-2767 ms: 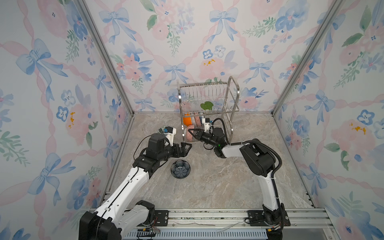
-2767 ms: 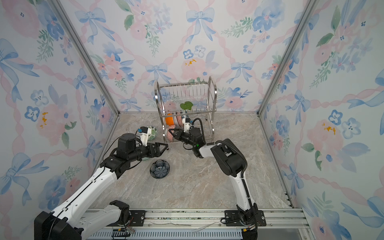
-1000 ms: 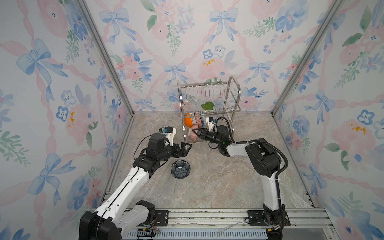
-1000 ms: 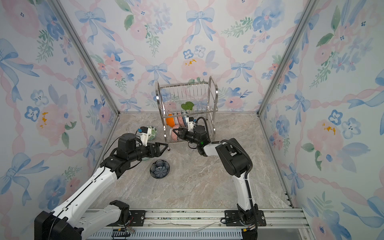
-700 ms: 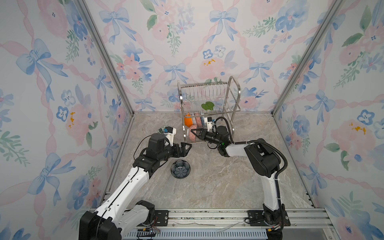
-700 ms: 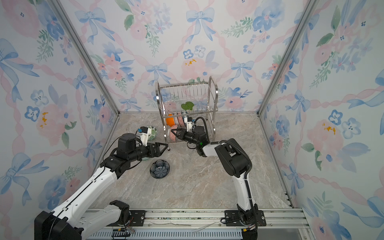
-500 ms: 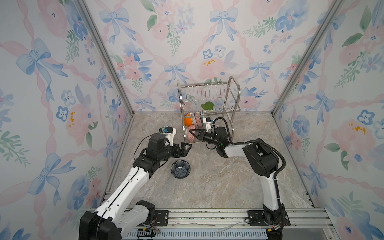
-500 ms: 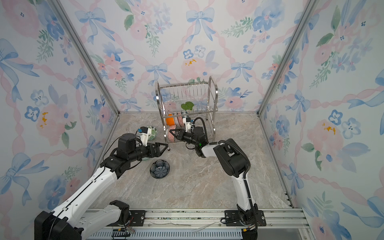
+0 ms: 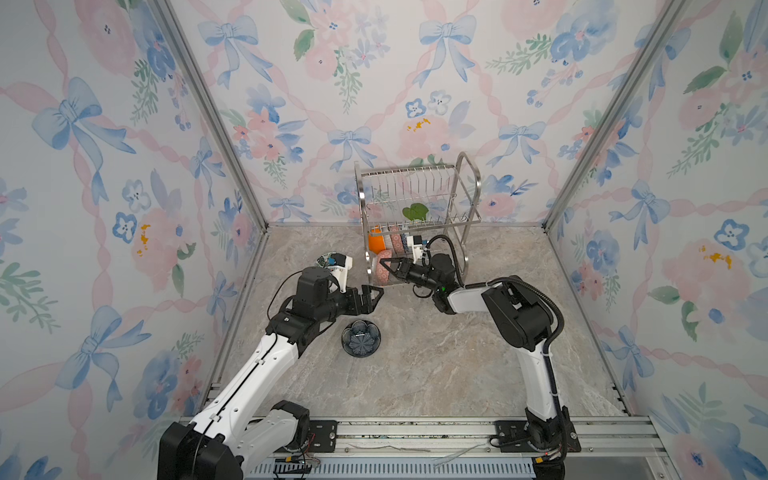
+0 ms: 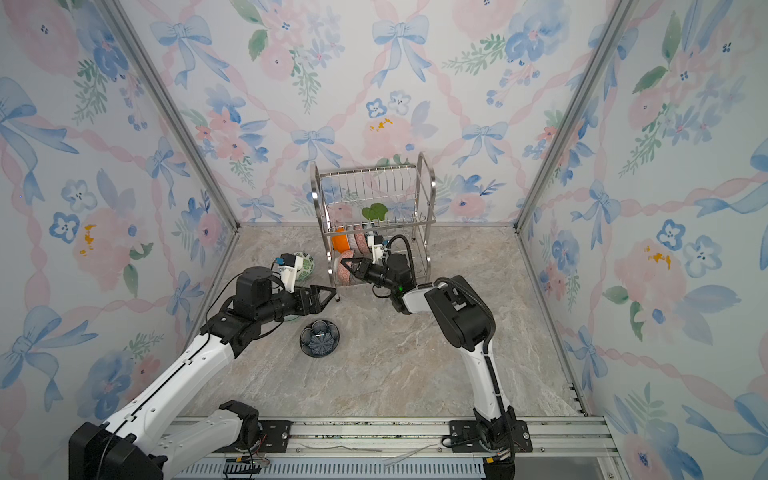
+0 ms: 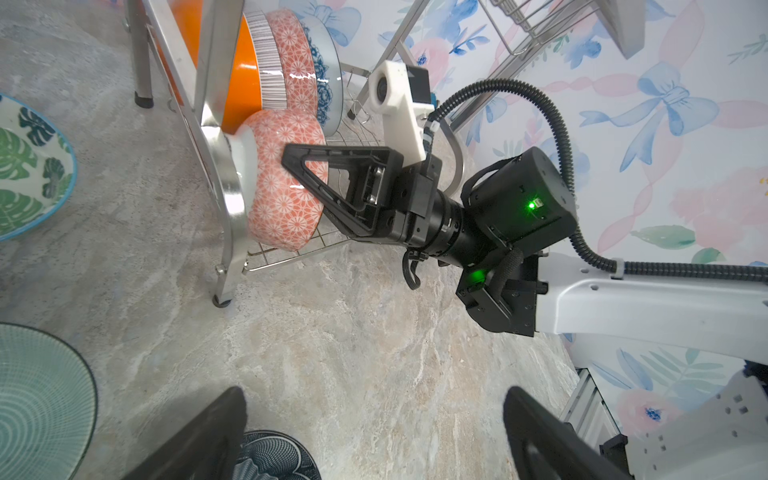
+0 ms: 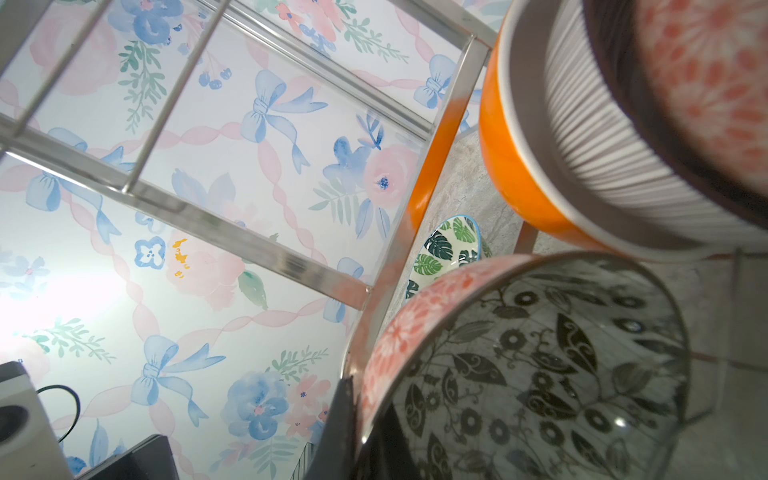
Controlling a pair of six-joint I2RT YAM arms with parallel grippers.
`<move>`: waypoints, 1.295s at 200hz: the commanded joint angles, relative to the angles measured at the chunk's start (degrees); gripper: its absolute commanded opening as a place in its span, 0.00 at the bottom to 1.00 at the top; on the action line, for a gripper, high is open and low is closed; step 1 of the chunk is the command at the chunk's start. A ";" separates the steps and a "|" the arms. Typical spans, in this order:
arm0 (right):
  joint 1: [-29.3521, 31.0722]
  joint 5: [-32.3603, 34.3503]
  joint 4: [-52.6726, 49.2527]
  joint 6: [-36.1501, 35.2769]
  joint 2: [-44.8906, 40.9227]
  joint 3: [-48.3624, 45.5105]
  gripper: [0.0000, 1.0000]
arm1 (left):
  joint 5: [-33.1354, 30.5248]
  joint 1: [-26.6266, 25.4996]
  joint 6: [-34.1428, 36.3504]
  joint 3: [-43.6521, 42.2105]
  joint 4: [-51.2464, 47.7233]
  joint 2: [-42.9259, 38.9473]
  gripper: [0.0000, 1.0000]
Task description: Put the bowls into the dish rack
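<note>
The steel dish rack [image 9: 405, 169] [image 10: 368, 168] stands at the back. My right gripper [image 9: 388, 266] [image 10: 347, 262] [image 11: 291, 154] [image 12: 353, 415] is shut on the rim of a bowl with an orange pattern outside and black-white leaves inside [image 9: 380, 272] [image 11: 282, 199] [image 12: 540, 365], held on edge at the lower tier against the side frame. Several bowls stand behind it, the orange one [image 9: 376, 243] [image 11: 232, 62] outermost. My left gripper [image 9: 374, 300] [image 10: 326, 301] [image 11: 374, 415] hangs open and empty above the floor beside the dark blue flower bowl [image 9: 360, 338] [image 10: 319, 337].
A green-leaf bowl [image 9: 326, 261] [image 11: 25, 174] [image 12: 449, 245] sits on the floor left of the rack, behind my left wrist. A teal ribbed bowl [image 11: 37, 395] lies under my left arm. Walls close in on three sides.
The right gripper with its bowl has shifted slightly right at the lower tier. The left arm and the floor bowls have not moved.
</note>
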 commanded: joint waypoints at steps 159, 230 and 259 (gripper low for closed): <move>-1.37 -4.67 -19.47 -13.33 -3.79 2.04 0.10 | -0.28 0.22 -0.02 -0.89 -0.10 -1.06 0.98; -1.10 -5.10 -23.70 -15.28 -4.10 3.87 0.20 | -0.28 0.26 -0.07 -0.80 -0.09 -1.53 0.98; -0.76 -5.09 -25.46 -16.46 -4.67 4.36 0.23 | -0.28 0.19 -0.08 -0.89 -0.09 -1.71 0.98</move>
